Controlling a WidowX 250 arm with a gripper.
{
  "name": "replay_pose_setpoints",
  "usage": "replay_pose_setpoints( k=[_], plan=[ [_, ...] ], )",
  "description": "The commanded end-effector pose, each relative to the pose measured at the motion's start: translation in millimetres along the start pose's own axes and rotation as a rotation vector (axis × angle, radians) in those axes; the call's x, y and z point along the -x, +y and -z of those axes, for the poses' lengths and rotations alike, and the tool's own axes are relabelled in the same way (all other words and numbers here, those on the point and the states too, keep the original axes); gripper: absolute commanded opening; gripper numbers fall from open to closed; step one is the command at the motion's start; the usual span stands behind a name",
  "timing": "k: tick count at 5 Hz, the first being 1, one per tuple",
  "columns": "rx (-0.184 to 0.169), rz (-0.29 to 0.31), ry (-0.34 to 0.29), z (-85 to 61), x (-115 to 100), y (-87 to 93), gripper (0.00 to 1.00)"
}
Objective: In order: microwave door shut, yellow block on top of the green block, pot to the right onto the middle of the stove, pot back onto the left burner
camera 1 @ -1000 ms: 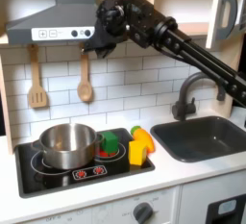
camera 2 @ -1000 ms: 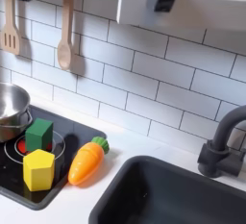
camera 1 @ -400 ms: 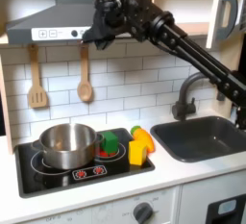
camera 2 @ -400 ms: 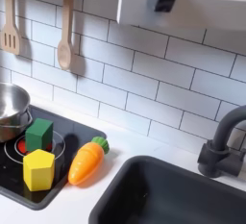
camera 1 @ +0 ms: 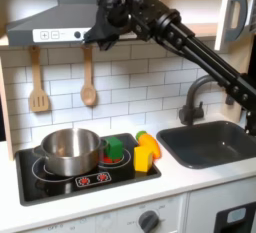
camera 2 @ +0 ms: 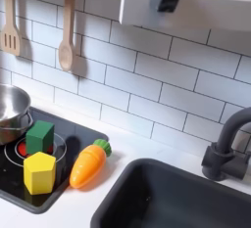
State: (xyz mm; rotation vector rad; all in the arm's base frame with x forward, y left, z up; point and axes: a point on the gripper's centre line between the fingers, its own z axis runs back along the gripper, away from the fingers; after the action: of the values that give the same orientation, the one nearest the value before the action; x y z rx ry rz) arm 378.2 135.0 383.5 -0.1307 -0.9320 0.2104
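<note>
In the first exterior view, the pot [camera 1: 70,150] is set on the stove [camera 1: 60,182] left of the green block [camera 1: 114,149], yellow block [camera 1: 144,158] rightmost, sink [camera 1: 215,143] further right.

I can read no words, brands or numbers in either exterior view; the red dial marks [camera 1: 91,179] on the stove [camera 1: 40,187] are unlettered.

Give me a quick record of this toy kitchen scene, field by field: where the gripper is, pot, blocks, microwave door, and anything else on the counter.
gripper: raised high near the range hood, holding nothing visible; jaw state unclear
pot: on the stove's left burner in the first exterior view
green block: on the stove beside the pot
yellow block: on the stove, not stacked on the green block
microwave door: top right, open
toy carrot: beside the yellow block
sink: right of the stove
</note>
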Motion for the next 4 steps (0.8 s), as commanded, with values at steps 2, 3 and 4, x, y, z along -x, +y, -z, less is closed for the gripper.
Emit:
replay_pose_setpoints(
  k=[2, 3, 4],
  plan=[
    [-0.01, -0.004, -0.026, -10.1, -11.1, 4.0, 0.0],
    [-0.014, -0.002, -0.029, -7.6, -11.5, 4.1, 0.0],
    [-0.018, -0.01, -0.039, -6.8, -14.4, 4.8, 0.0]
  ],
)
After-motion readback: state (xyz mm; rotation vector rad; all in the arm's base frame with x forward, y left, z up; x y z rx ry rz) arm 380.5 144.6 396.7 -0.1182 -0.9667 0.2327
